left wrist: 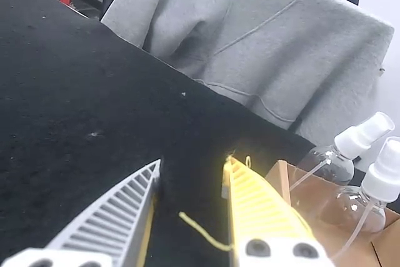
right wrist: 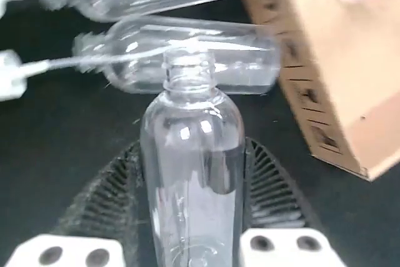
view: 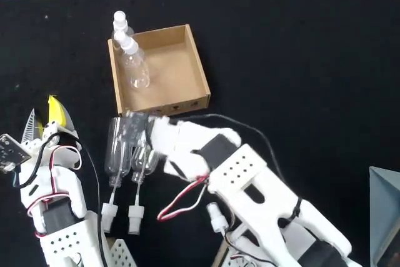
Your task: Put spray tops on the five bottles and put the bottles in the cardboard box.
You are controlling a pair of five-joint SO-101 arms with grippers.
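While clamping a topless bottle [right wrist: 190,117] in the right gripper [right wrist: 192,151] beside the cardboard box [view: 199,70], left gripper [left wrist: 190,167] gaping, empty: two topped bottles [view: 134,64] at the box, two half-fitted bottles [view: 117,148] beside it.

- The left arm [view: 55,214] is sitting low at the near left of the high view; its wrist is pointing away from its base.
- The left gripper [view: 42,120] is standing with its jaws apart; in the left wrist view, the left gripper [left wrist: 190,173] is showing its yellow finger [left wrist: 262,217] and its grey ribbed finger [left wrist: 112,226] spreading in a V.
- The right arm [view: 262,195] is stretching diagonally from the near right toward the middle; red and white wires [view: 181,201] are looping beside its wrist.
- The right gripper [view: 134,122] is clamping a clear, uncapped bottle [right wrist: 187,179]; in the right wrist view, the right gripper [right wrist: 192,148] is pressing its black ribbed fingers [right wrist: 275,192] against both sides of the body; the neck is pointing out past the fingertips.
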